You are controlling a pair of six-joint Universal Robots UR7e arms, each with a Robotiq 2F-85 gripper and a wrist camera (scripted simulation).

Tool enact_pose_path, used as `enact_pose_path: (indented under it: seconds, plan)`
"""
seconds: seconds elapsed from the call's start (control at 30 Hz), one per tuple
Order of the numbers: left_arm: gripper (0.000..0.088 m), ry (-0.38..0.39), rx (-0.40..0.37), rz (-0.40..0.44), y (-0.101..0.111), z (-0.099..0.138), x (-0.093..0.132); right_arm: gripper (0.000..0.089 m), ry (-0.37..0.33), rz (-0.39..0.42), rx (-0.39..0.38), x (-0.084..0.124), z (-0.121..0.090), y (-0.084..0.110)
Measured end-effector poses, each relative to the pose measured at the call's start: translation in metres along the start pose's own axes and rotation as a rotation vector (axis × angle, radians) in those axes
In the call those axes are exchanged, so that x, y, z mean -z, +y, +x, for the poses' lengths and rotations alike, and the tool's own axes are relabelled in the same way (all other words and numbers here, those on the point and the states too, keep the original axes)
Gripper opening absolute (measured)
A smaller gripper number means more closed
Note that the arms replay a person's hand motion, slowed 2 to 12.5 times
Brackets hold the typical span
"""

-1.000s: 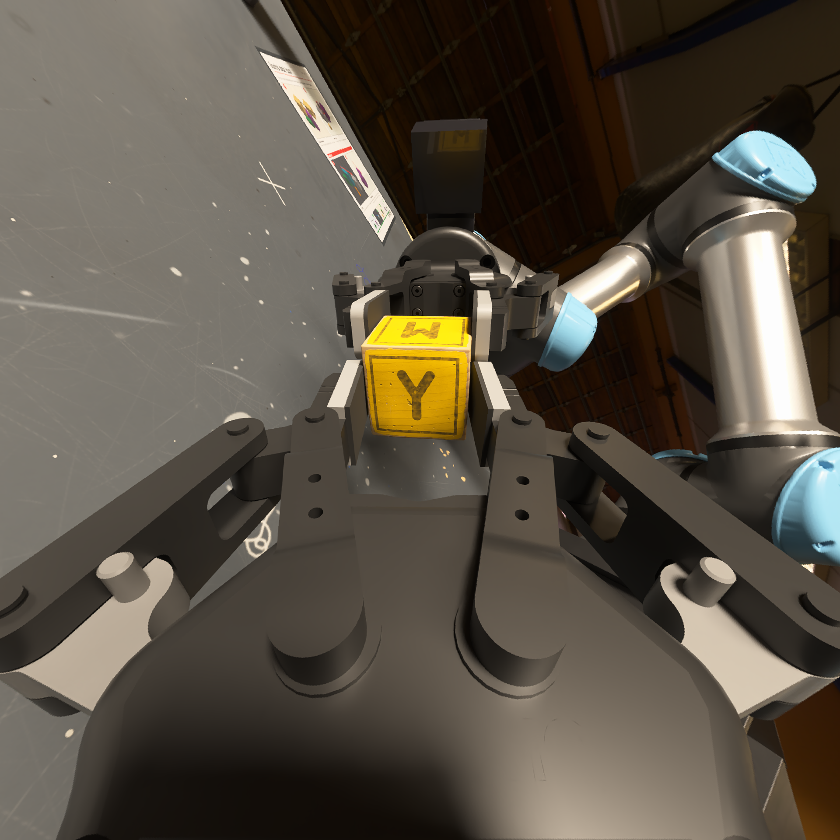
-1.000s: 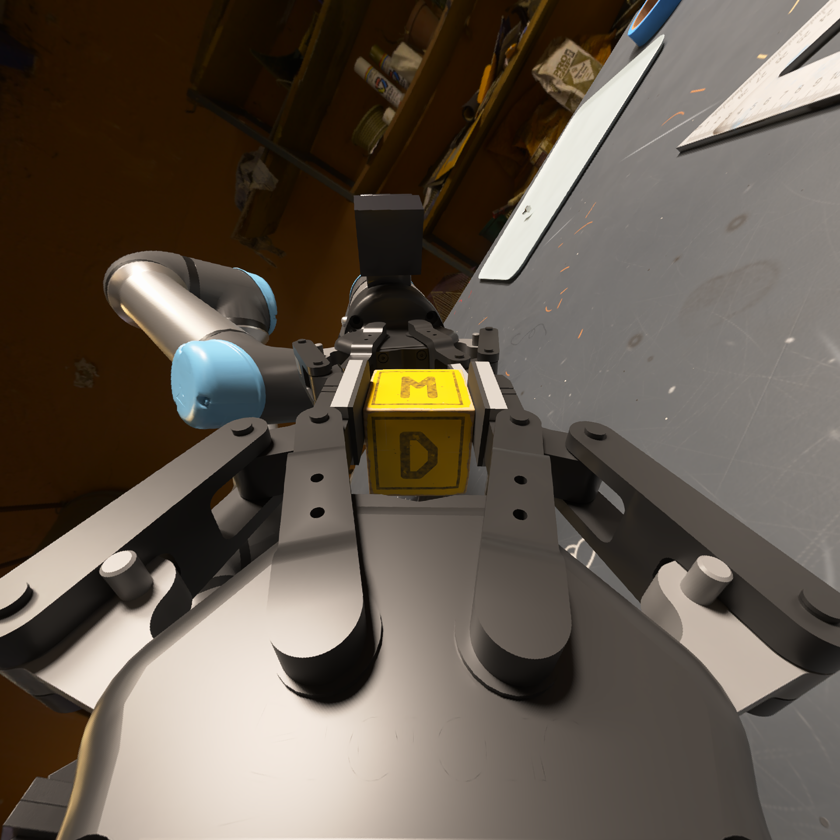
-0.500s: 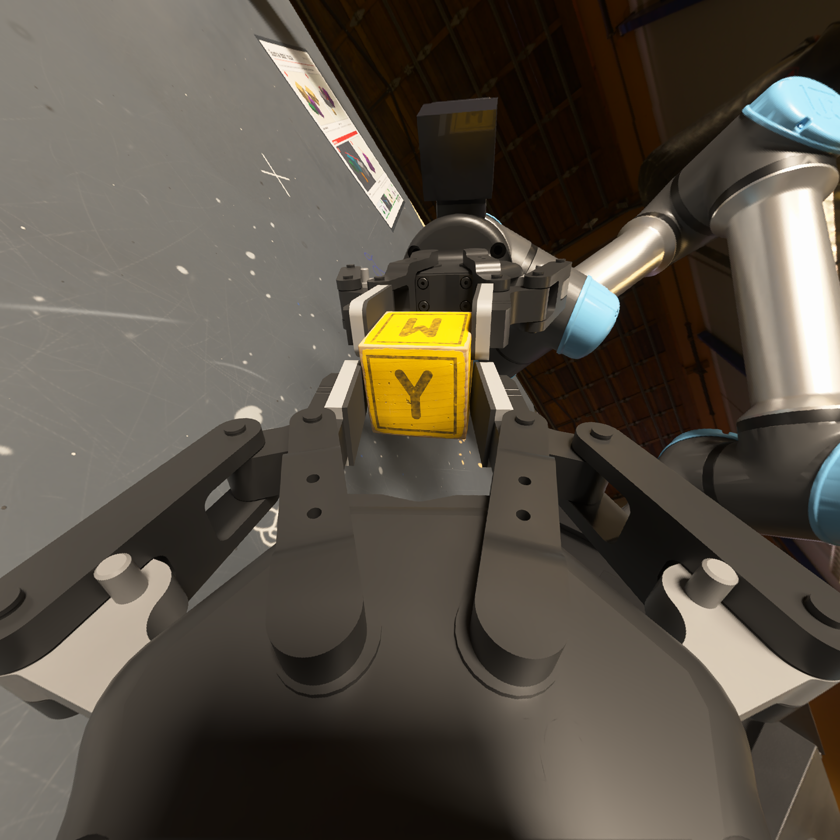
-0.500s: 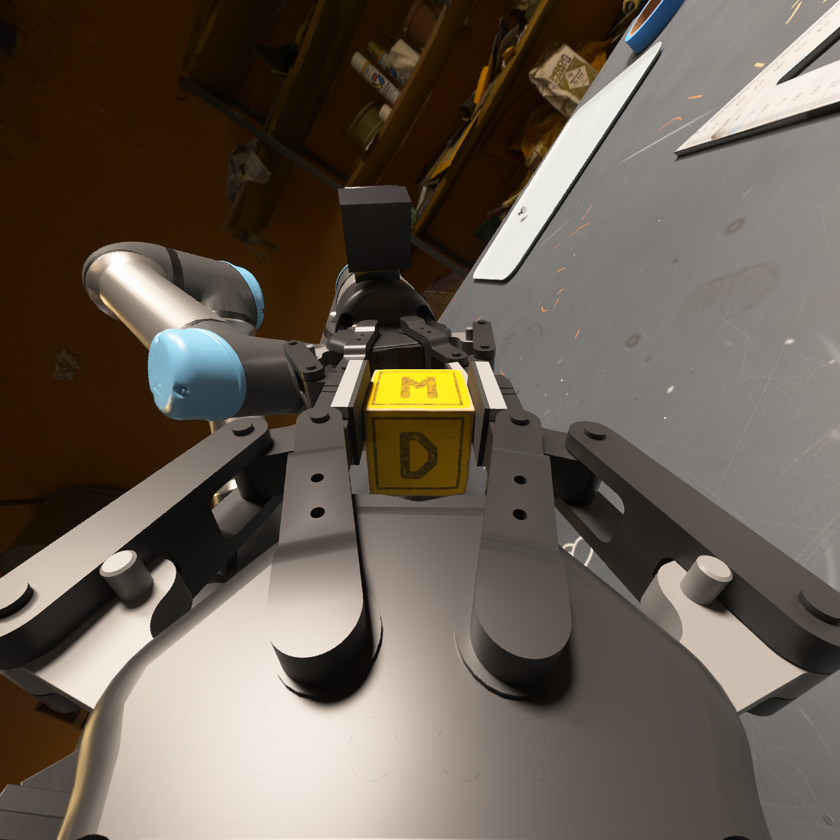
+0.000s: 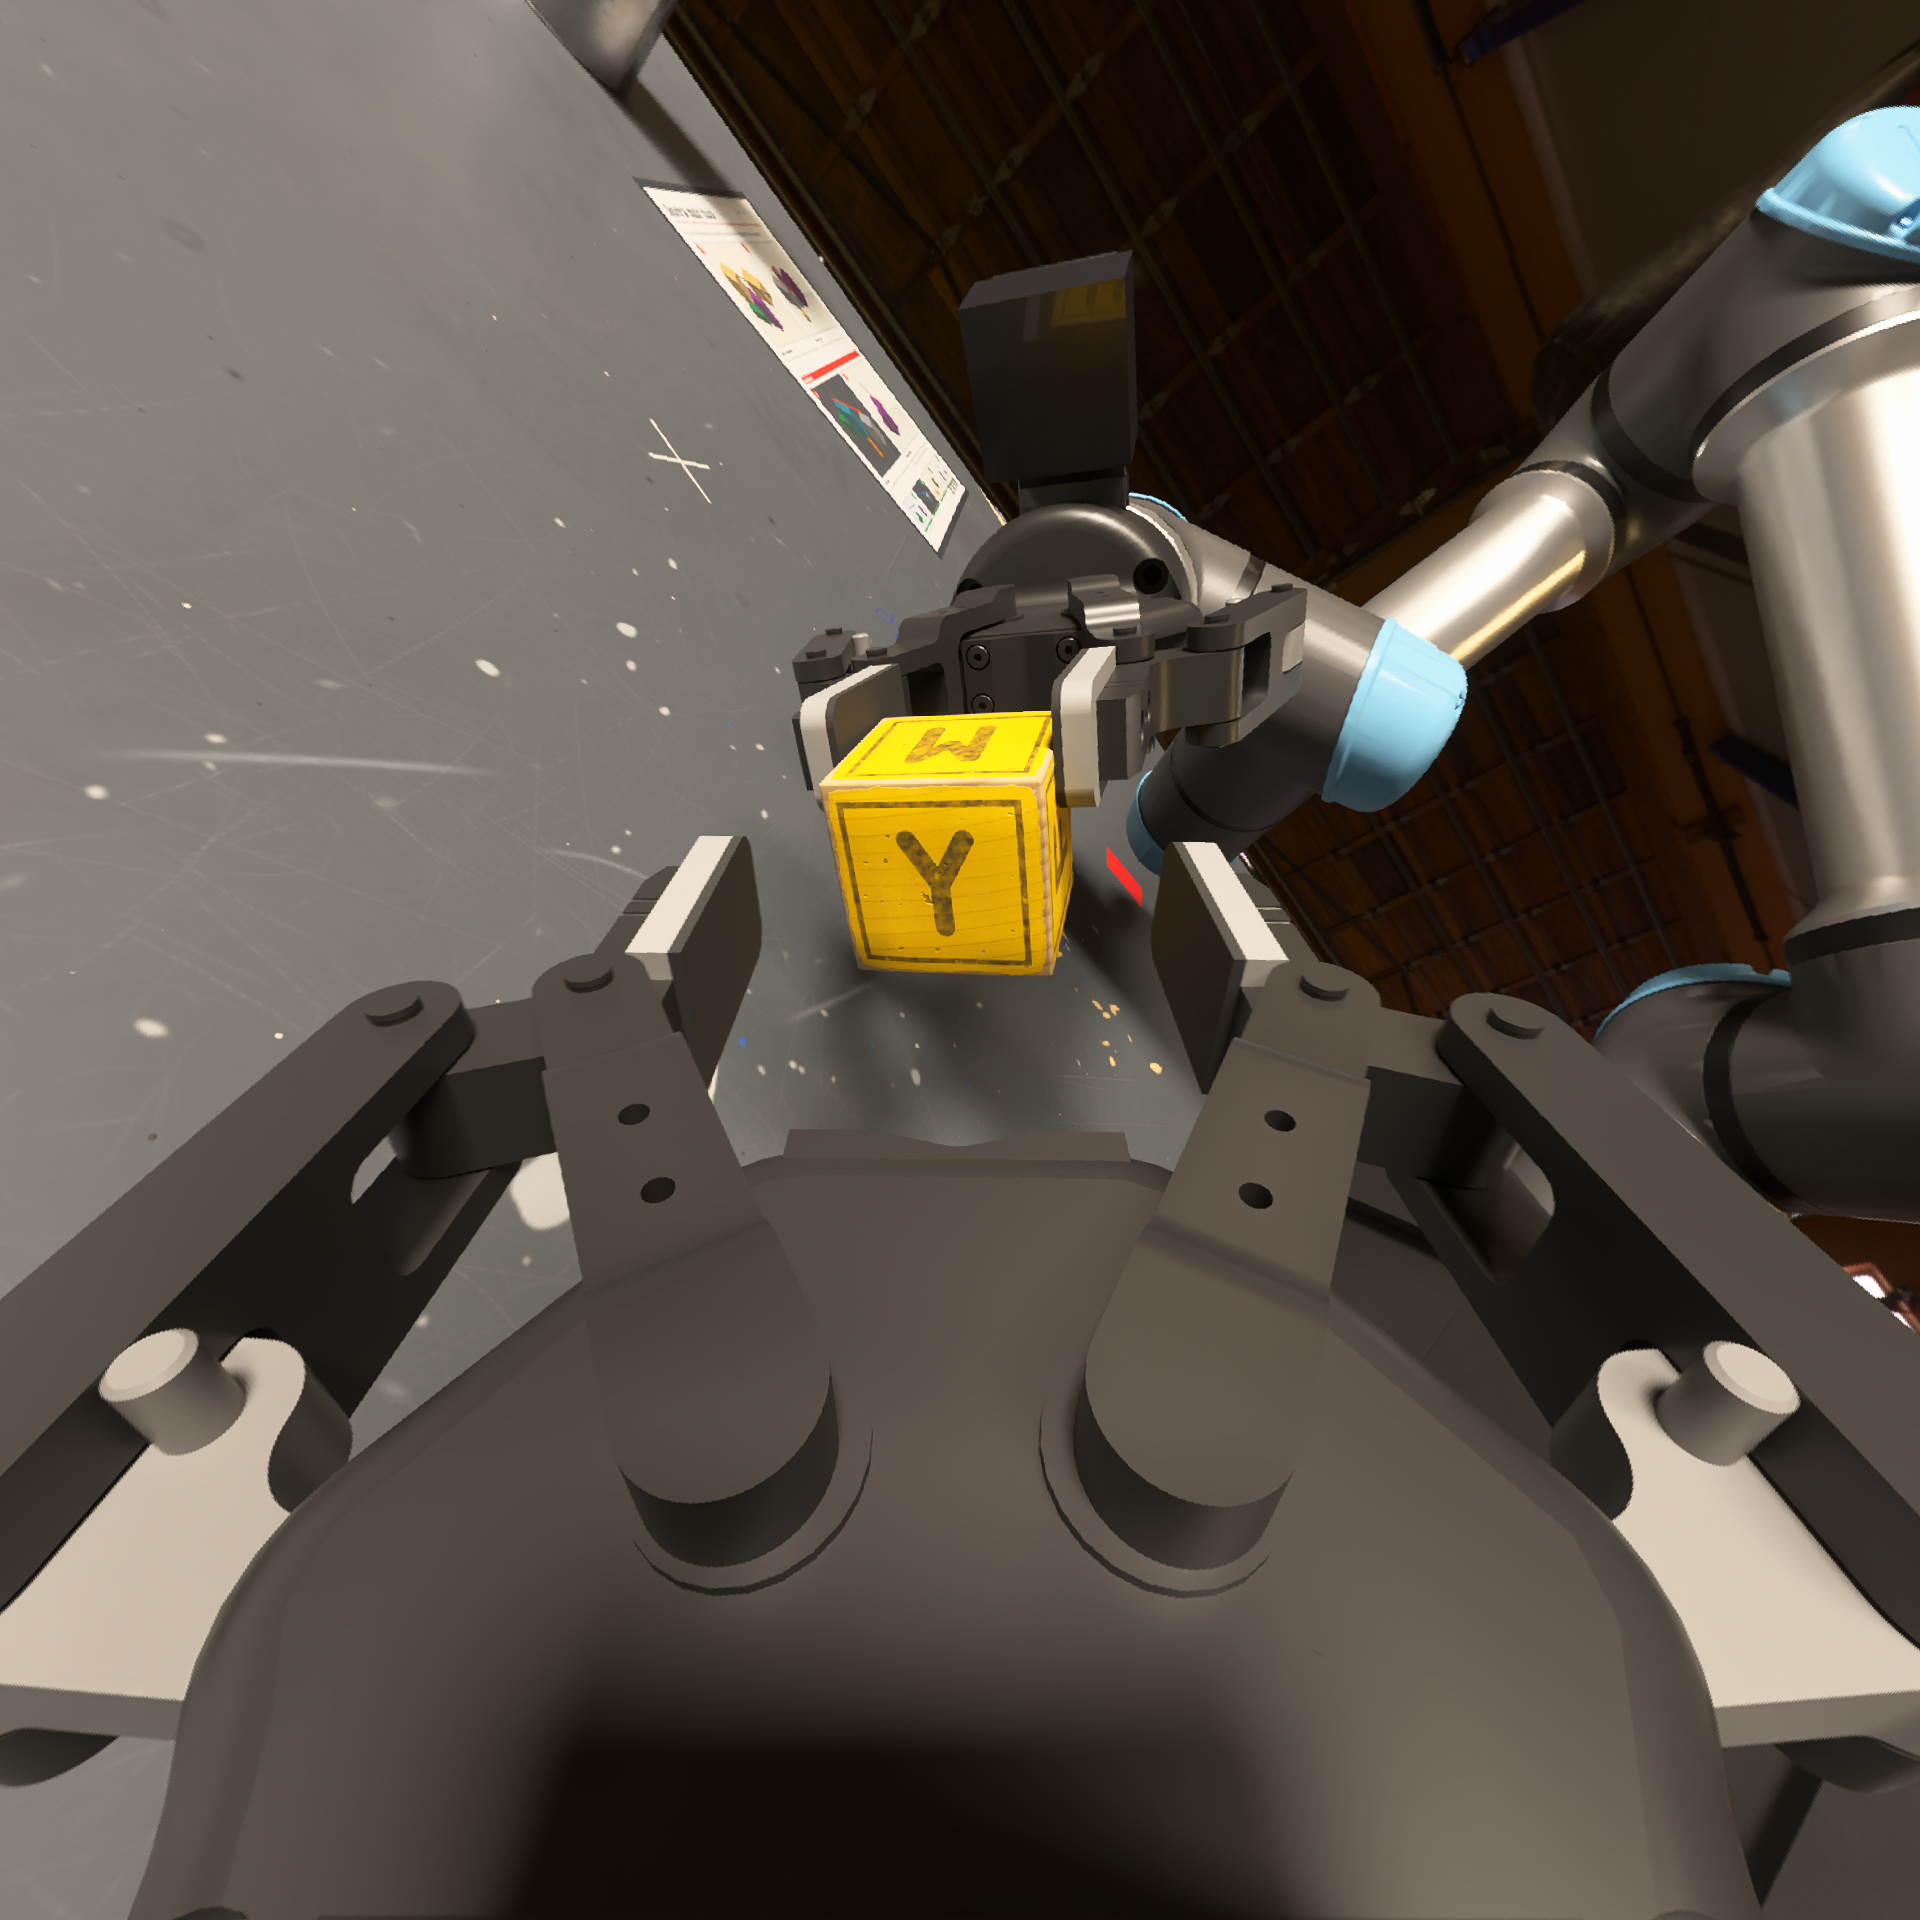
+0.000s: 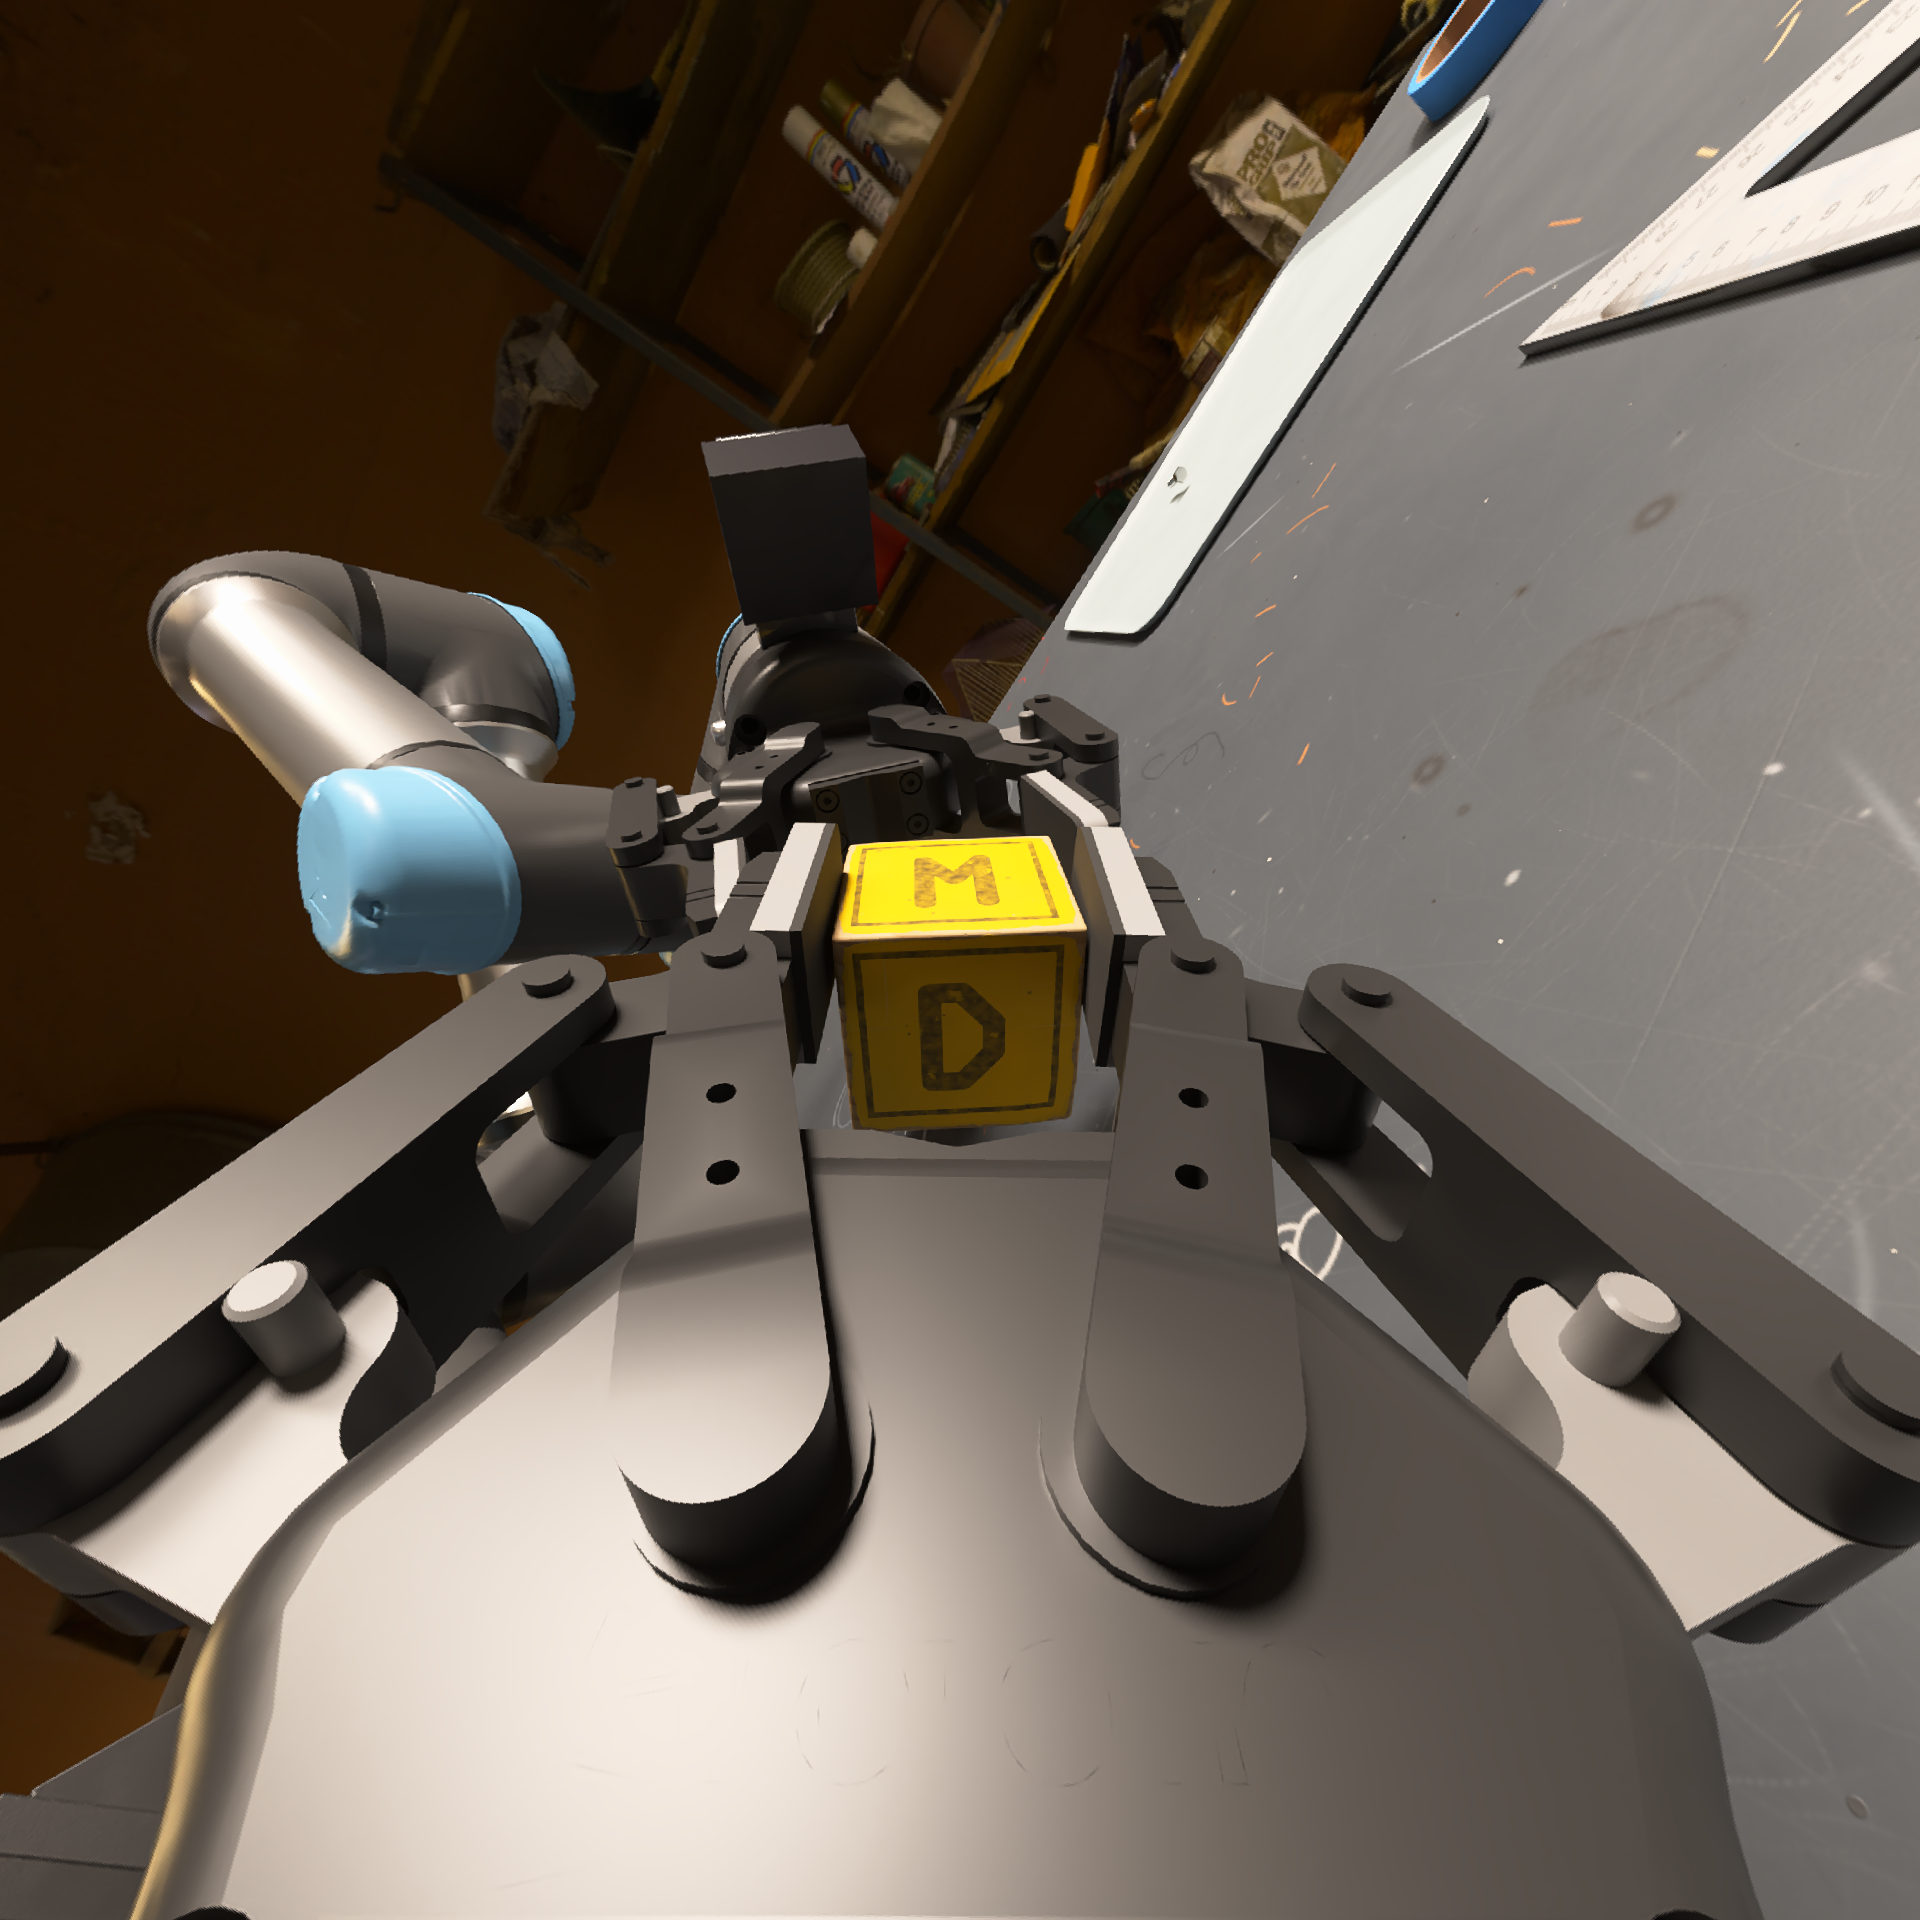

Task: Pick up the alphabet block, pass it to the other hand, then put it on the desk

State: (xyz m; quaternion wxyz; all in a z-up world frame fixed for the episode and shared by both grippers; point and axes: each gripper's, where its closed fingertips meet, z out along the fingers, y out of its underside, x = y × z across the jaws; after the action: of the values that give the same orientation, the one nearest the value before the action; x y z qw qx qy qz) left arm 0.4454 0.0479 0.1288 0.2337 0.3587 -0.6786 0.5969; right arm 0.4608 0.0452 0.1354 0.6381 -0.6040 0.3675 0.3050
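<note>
Handover apparently done: alphabet block (image 6: 958,982) clamped in right gripper (image 6: 956,914) fingers; left gripper (image 5: 961,914) fingers spread, empty beside block. Left: placing on counter (image 5: 312,623).

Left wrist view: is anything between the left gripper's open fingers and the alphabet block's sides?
Nothing. In the left wrist view the left gripper stands open, with bare gaps on both sides of the alphabet block; only the grey desk shows through. The right gripper holds the block.

Left gripper (image 5: 961,940) let go of the block (image 5: 948,871).
Its fingers (image 5: 694,914) were clamped on the block's sides; now spread wide with gaps both sides, pulled back slightly from it.
</note>
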Motion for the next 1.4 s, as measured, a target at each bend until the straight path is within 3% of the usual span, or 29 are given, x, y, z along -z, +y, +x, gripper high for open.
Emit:
enact_pose_path:
  seconds: [0.17, 0.8, 1.4]
  plan:
    - [0.0756, -0.025, -0.018, 0.016, -0.001, 0.000, 0.006, 0.0396, 0.000, 0.002, 0.003, 0.002, -0.001, 0.000]
    - [0.0854, -0.149, -0.115, 0.080, 0.006, 0.002, 0.028, 0.0396, -0.003, 0.020, 0.008, 0.012, -0.005, -0.004]
    - [0.0854, -0.503, -0.326, 0.083, 0.034, -0.021, 0.056, 0.0396, 0.008, 0.039, 0.016, 0.022, -0.008, -0.008]
